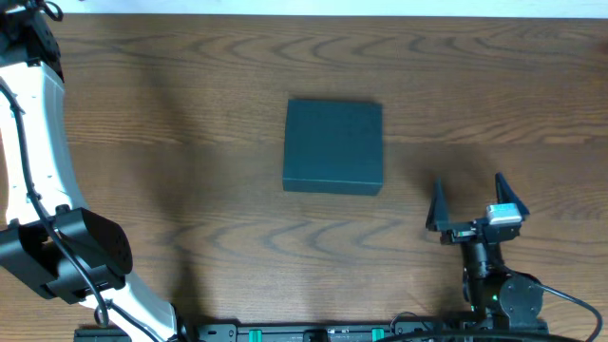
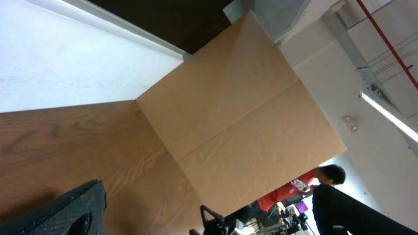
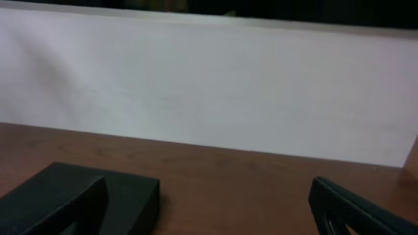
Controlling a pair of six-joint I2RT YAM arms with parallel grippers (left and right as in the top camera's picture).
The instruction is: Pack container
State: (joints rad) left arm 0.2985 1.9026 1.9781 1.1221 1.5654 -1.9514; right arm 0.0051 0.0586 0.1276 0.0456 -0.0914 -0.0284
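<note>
With left gripper [image 2: 209,196] and right gripper [image 1: 468,185] both gaping empty, the right, nearer the closed container [image 1: 333,147], should line up squarely on its edge.

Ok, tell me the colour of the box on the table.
The box is plain dark teal, with no pattern; the overhead view shows it best.

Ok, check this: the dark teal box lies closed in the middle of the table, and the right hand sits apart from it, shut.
No: the right hand is open, fingers spread wide, as the overhead view shows. The dark teal box does lie closed in the middle of the table, apart from the hand.
</note>
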